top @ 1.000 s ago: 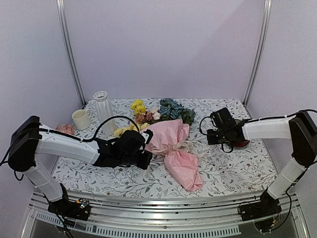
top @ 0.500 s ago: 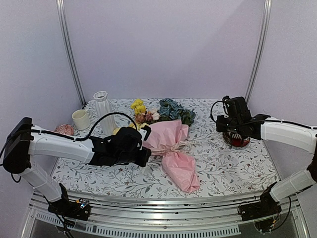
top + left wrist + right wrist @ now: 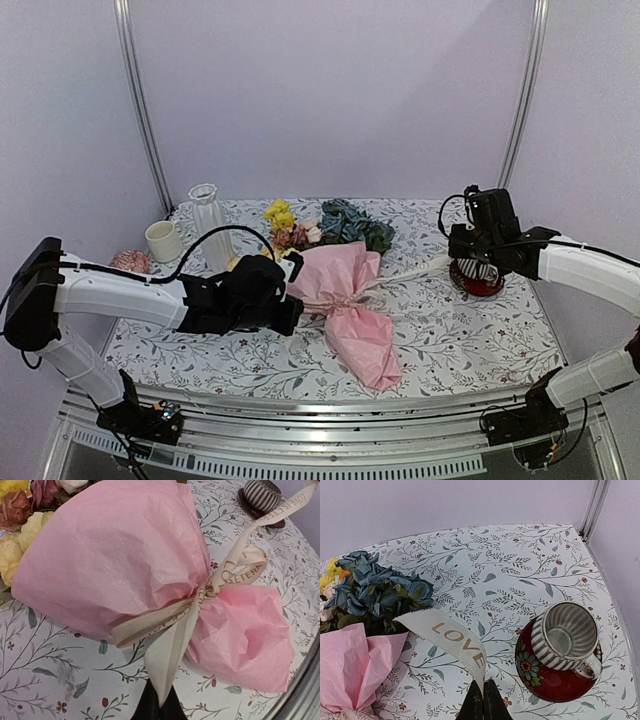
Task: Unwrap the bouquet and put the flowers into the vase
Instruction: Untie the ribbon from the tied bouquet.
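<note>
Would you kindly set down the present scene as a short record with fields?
bouquet: lying on table, wrapped
ribbon: tied round bouquet, one loop showing
left gripper: shut on one ribbon end
right gripper: shut on other end, drawn taut
vase: upright, no flowers in it

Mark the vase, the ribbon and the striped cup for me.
vase (image 3: 207, 218), top external view, ribbed body.
ribbon (image 3: 454, 638), right wrist view, printed tail.
striped cup (image 3: 543, 651), right wrist view, outer wall.
</note>
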